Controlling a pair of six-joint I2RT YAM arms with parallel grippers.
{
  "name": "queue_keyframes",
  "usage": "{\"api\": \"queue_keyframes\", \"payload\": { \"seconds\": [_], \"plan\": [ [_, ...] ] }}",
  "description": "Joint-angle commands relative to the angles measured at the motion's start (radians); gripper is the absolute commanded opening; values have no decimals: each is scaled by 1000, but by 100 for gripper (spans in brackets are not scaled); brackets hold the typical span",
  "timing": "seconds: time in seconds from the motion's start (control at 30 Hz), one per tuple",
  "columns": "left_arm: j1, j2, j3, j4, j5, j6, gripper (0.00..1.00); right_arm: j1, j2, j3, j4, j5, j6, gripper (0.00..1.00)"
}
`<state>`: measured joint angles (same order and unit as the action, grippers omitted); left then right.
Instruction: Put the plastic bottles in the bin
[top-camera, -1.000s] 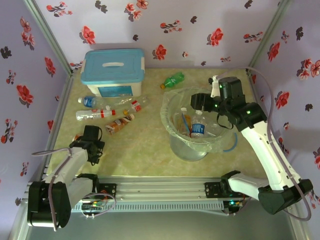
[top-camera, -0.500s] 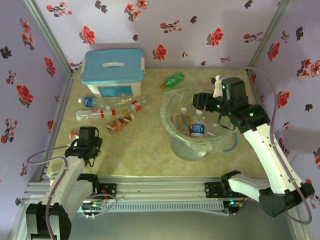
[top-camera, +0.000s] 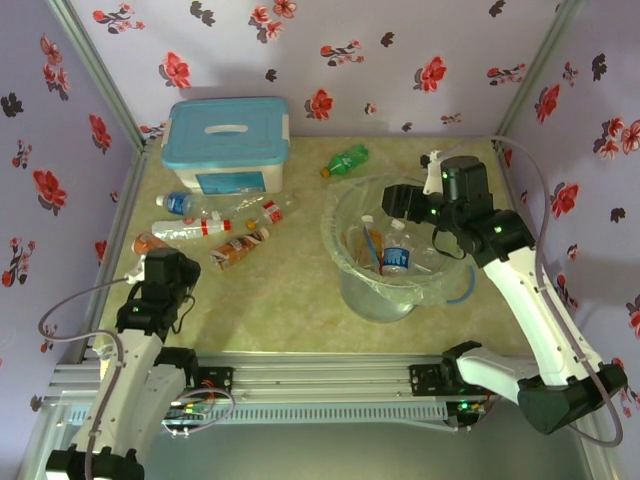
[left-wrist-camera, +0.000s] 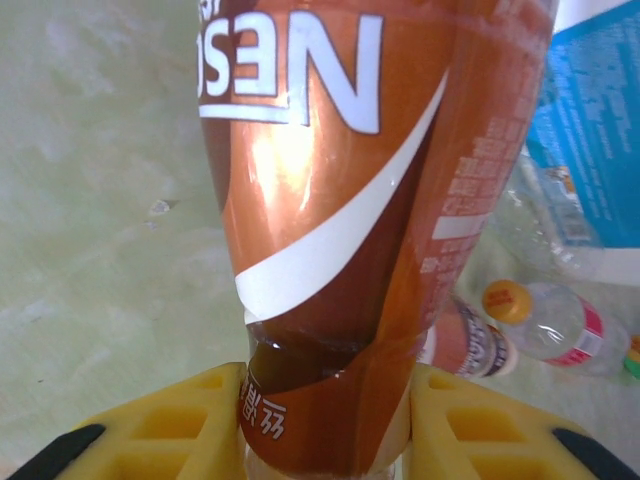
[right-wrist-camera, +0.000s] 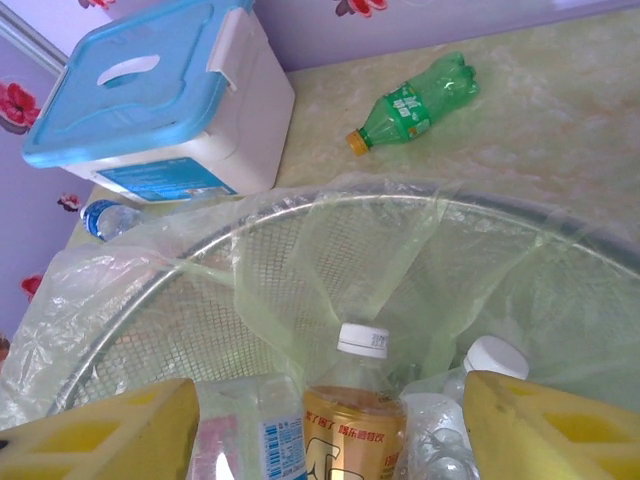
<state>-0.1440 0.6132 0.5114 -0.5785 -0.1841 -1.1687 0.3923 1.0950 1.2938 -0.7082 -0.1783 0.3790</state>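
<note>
Left wrist close-up of brown-labelled bottle, clamped at its lower end in left gripper, near left edge of table. Just beyond, loose bottles before white box. Further right, bin holding several bottles, under right gripper, fingers spread wide.

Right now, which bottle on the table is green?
The green bottle lying alone at the back, just behind the bin. The other bottles are clear or brown-orange.
</note>
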Motion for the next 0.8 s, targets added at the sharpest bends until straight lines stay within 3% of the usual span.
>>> {"api": "queue_keyframes", "payload": {
  "seconds": [0.0, 0.33, 0.57, 0.77],
  "plan": [
    [-45, -11, 57, 29, -21, 70, 0, -7, 7, 1, 49, -69, 29, 70],
    [-285, 166, 215, 208, 44, 279, 0, -3, 15, 10, 118, -136, 91, 72],
    [-403, 315, 252, 531, 297, 495, 0, 35, 77, 91, 105, -241, 70, 88],
    [-510, 385, 345, 539, 413, 625, 0, 173, 200, 253, 80, -230, -9, 99]
  ]
}}
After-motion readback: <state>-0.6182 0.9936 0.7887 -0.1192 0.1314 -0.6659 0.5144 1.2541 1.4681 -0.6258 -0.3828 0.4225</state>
